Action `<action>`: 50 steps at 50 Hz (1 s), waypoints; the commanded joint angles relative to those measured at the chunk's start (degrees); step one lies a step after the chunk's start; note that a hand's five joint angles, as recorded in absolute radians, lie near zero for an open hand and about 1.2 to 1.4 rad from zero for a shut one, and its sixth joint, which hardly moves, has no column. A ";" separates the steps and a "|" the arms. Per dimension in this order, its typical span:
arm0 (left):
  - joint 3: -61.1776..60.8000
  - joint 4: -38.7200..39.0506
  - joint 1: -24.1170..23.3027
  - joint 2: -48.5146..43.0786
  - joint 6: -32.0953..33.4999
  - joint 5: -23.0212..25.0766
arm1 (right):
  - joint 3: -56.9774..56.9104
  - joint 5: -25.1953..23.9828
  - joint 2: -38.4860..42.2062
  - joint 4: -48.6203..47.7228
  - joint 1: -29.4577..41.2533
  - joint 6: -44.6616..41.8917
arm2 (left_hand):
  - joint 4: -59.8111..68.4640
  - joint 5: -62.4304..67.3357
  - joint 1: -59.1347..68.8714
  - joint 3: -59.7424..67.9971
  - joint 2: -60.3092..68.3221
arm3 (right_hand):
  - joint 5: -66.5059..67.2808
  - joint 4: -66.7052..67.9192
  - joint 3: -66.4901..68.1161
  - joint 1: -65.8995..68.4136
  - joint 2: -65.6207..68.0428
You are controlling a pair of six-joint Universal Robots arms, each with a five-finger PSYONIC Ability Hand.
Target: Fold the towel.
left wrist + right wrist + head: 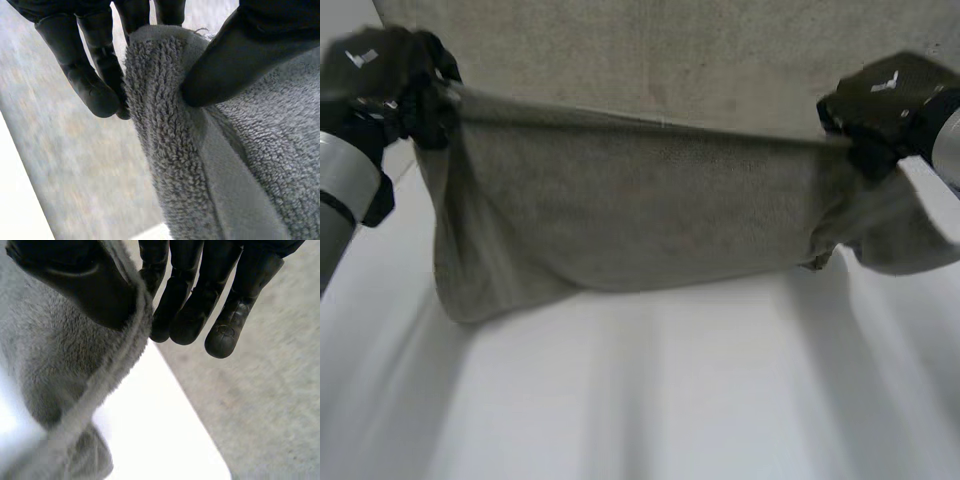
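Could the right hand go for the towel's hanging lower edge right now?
Probably not yet: the right hand is pinching the towel at its upper edge, as the left hand does, so it would have to let go. Otherwise nothing blocks the lower edge.

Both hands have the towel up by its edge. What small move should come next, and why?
Probably lower both hands together so the hanging cloth spreads on the table. The left hand and right hand each pinch an end of the towel's upper edge, which is stretched between them. The cloth hangs bunched at its lower right, so laying it flat first should keep the fold even.
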 commanded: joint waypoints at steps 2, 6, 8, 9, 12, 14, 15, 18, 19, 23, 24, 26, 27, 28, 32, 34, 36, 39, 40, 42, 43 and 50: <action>6.33 -2.72 0.20 -18.03 6.09 -0.16 | -2.58 2.68 11.96 1.46 1.54 -10.15 | -10.50 -17.14 -4.43 -11.19 -6.37 | 2.97 3.10 3.21 3.14 4.23; 15.26 -2.37 -0.68 -27.06 12.83 -0.51 | -12.30 6.01 21.25 -4.48 3.29 -11.65 | -10.50 -17.14 -4.43 -11.19 -6.37 | 2.97 3.10 3.21 3.14 4.23; 18.81 -2.19 -0.59 -28.76 13.91 -0.60 | -16.56 7.52 23.92 -9.17 3.74 -12.09 | -10.50 -17.14 -4.43 -11.19 -6.37 | 2.97 3.10 3.21 3.14 4.23; 22.38 -0.98 -0.50 -29.80 14.08 -0.77 | -20.30 8.91 25.74 -15.18 4.00 -13.13 | -10.50 -17.14 -4.43 -11.19 -6.37 | 2.97 3.10 3.21 3.14 4.23; 27.85 5.33 -0.85 -29.72 12.60 -0.95 | -22.80 9.80 25.85 -32.20 4.26 -14.37 | -10.50 -17.14 -4.43 -11.19 -6.37 | 2.97 3.10 3.21 3.14 4.23; 28.83 10.20 -0.94 -28.93 11.10 -0.95 | -21.48 9.63 24.88 -41.52 4.53 -14.46 | -10.50 -17.14 -4.43 -11.19 -6.37 | 2.97 3.10 3.21 3.14 4.23; 29.01 14.72 -0.77 -27.36 9.10 -1.21 | -19.22 9.28 23.14 -49.09 4.44 -14.46 | -10.50 -17.14 -4.43 -11.19 -6.37 | 2.97 3.10 3.21 3.14 4.23; 29.19 19.50 0.02 -23.93 4.88 -2.26 | -13.86 7.18 18.84 -54.69 4.44 -14.29 | -10.50 -17.14 -4.43 -11.19 -6.37 | 2.97 3.10 3.21 3.14 4.23; 29.19 19.51 0.02 -23.92 4.86 -2.27 | -13.83 7.16 18.82 -54.70 4.44 -14.28 | -10.50 -17.14 -4.43 -11.19 -6.37 | 2.97 3.10 3.21 3.14 4.23; 27.88 18.90 1.25 -22.60 0.73 -2.88 | -8.75 4.01 16.80 -52.69 4.35 -11.57 | -10.50 -17.14 -4.43 -11.19 -6.37 | 2.97 3.10 3.21 3.14 4.23; 26.39 18.55 1.78 -22.69 0.55 -2.80 | -7.17 3.30 16.62 -50.16 4.35 -10.34 | -10.50 -17.14 -4.43 -11.19 -6.37 | 2.97 3.10 3.21 3.14 4.23; 24.02 18.72 2.30 -22.86 0.64 -2.53 | -5.76 3.04 16.62 -47.00 4.09 -9.63 | -10.50 -17.14 -4.43 -11.19 -6.37 | 2.97 3.10 3.21 3.14 4.23; 24.00 18.72 2.31 -22.87 0.64 -2.53 | -5.75 3.03 16.62 -46.97 4.09 -9.63 | -10.50 -17.14 -4.43 -11.19 -6.37 | 2.97 3.10 3.21 3.14 4.23; 21.30 19.16 2.57 -22.95 0.81 -2.36 | -4.53 2.86 16.62 -44.09 3.83 -9.37 | -10.50 -17.14 -4.43 -11.19 -6.37 | 2.97 3.10 3.21 3.14 4.23; 12.52 19.60 2.75 -23.48 0.81 -0.44 | 0.39 1.45 16.62 -37.84 3.57 -9.19 | -10.50 -17.14 -4.43 -11.19 -6.37 | 2.97 3.10 3.21 3.14 4.23; 9.70 20.12 2.75 -24.09 0.90 1.14 | 2.67 1.36 16.71 -36.95 3.39 -9.10 | -10.50 -17.14 -4.43 -11.19 -6.37 | 2.97 3.10 3.21 3.14 4.23; 6.98 20.74 2.92 -24.97 0.99 2.81 | 5.13 1.28 16.80 -36.60 3.21 -9.10 | -10.50 -17.14 -4.43 -11.19 -6.37 | 2.97 3.10 3.21 3.14 4.23; 2.40 22.14 3.71 -26.90 2.13 5.28 | 9.79 1.28 17.06 -36.51 3.30 -9.10 | -10.50 -17.14 -4.43 -11.19 -6.37 | 2.97 3.10 3.21 3.14 4.23; 0.47 22.59 4.15 -27.87 3.52 5.99 | 11.90 1.28 17.23 -36.33 3.30 -8.93 | -10.50 -17.14 -4.43 -11.19 -6.37 | 2.97 3.10 3.21 3.14 4.23; -1.29 22.76 4.42 -28.75 5.45 6.43 | 14.01 1.10 17.41 -36.33 3.30 -8.84 | -10.50 -17.14 -4.43 -11.19 -6.37 | 2.97 3.10 3.21 3.14 4.23; -1.31 22.77 4.42 -28.76 5.47 6.43 | 14.03 1.10 17.41 -36.33 3.30 -8.84 | -10.50 -17.14 -4.43 -11.19 -6.37 | 2.97 3.10 3.21 3.14 4.23; -7.72 22.33 7.14 -29.72 16.88 6.87 | 20.43 1.89 20.48 -36.42 3.65 -8.31 | -10.50 -17.14 -4.43 -11.19 -6.37 | 2.97 3.10 3.21 3.14 4.23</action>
